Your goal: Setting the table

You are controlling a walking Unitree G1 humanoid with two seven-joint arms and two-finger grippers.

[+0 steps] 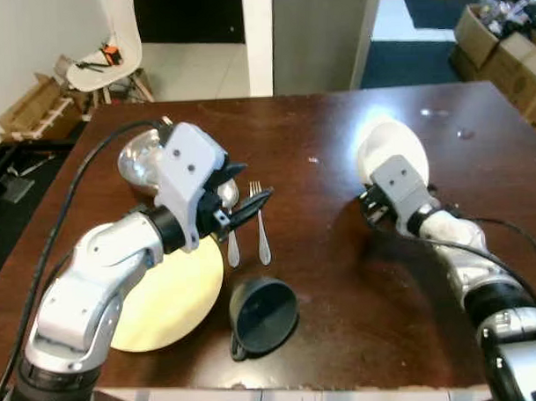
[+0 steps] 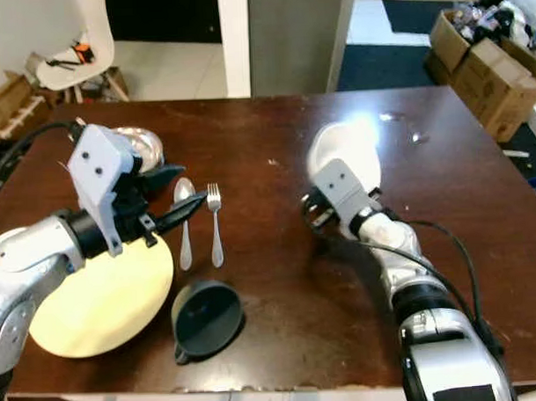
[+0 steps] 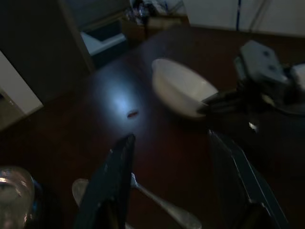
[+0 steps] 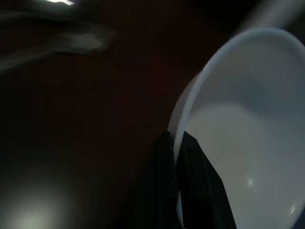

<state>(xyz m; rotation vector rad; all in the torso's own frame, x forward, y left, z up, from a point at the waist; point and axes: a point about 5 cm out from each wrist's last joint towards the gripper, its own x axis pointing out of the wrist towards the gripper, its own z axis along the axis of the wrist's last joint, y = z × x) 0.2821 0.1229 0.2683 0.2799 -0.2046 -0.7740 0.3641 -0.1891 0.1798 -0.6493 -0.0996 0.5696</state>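
A dark brown bench (image 1: 341, 286) carries nearly everything, largest first: a pale yellow plate (image 1: 170, 296) sits at the near left edge, partly under the left arm; a white bowl (image 1: 391, 149) is held tilted in the air well apart on the right side. In front of the plate's right rim lies a dark cup (image 1: 265, 313) with its mouth facing up (a small handle points toward the near edge). A shiny metal bowl (image 1: 141, 163) stands behind the plate, just left of a spoon (image 2: 184, 223) and a fork (image 2: 215, 222), which lie side by side, handles toward the robot. The left end effector (image 3: 169, 183) hovers over the spoon and fork with its fingers spread wide and nothing between them. The right end effector (image 4: 177, 188) is pinched on the near rim of the white bowl, one finger inside, one outside.
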